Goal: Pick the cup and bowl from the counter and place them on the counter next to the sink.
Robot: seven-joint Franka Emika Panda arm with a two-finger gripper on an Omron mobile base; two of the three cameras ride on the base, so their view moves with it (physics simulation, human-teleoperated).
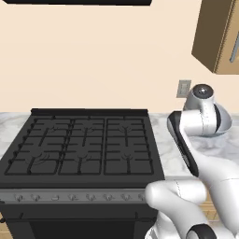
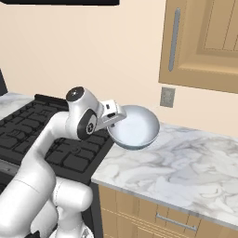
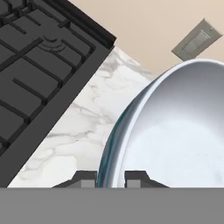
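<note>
My gripper (image 2: 116,123) is shut on the near rim of a silvery grey bowl (image 2: 135,126), which hangs tilted in the air over the edge of the white marble counter (image 2: 186,162), right beside the stove. In the hand view the bowl (image 3: 175,131) stands on edge between the two fingertips of the gripper (image 3: 110,178), with the counter (image 3: 87,113) below it. From the left base view the bowl (image 1: 226,122) peeks out behind my arm. The cup and the sink are out of view.
A black gas stove (image 1: 79,144) lies left of the counter strip. A wall outlet (image 2: 167,96) sits behind the bowl. Wooden upper cabinets (image 2: 204,42) hang above the counter, and wooden drawers (image 2: 172,218) lie under it. The marble stretches on to the right.
</note>
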